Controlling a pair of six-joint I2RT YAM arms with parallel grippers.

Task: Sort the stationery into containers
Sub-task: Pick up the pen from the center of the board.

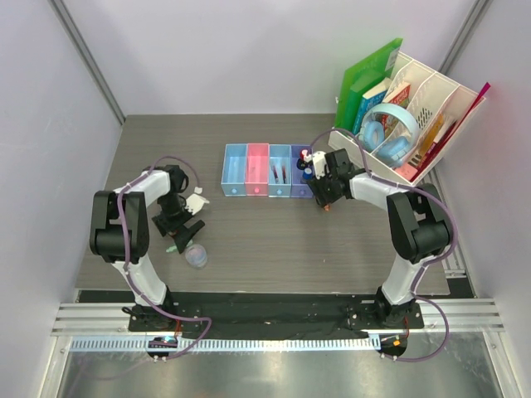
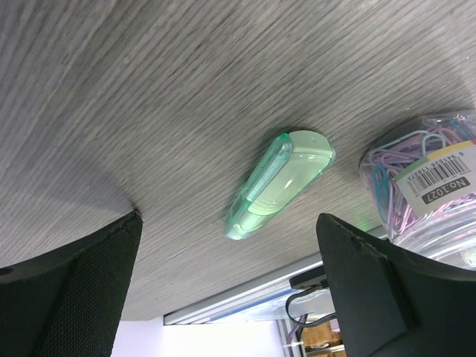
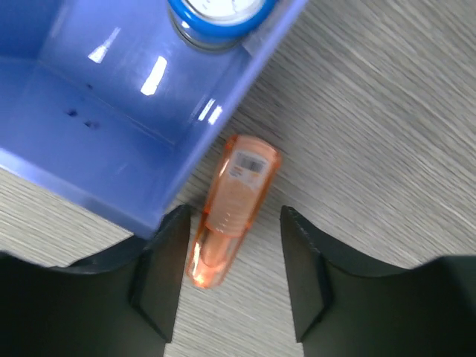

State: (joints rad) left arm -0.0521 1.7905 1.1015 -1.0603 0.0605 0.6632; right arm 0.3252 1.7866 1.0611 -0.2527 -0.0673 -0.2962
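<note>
This looks like the pick-up step: the right gripper [image 3: 232, 249] has its fingers spread either side of the orange piece [image 3: 234, 204], which lies just beside the purple tray [image 3: 111, 111], and the left gripper [image 2: 229, 230] has its fingers spread around the green piece [image 2: 279, 186], so each should next close squarely and lift.

A short piece [image 2: 279, 186] lies flat on the table [image 2: 149, 89] between the fingers of the left gripper [image 2: 229, 220], apart from both. A tub of paper clips [image 2: 420, 186] stands just outside the finger on the right of the wrist view, near the piece. The right gripper [image 3: 233, 214] straddles another short piece [image 3: 234, 197] on the table. The end tray [image 3: 89, 126] is to its left in its wrist view, its wall just beside that piece. A capped bottle [image 3: 219, 11] stands in the tray, ahead of the gripper.
</note>
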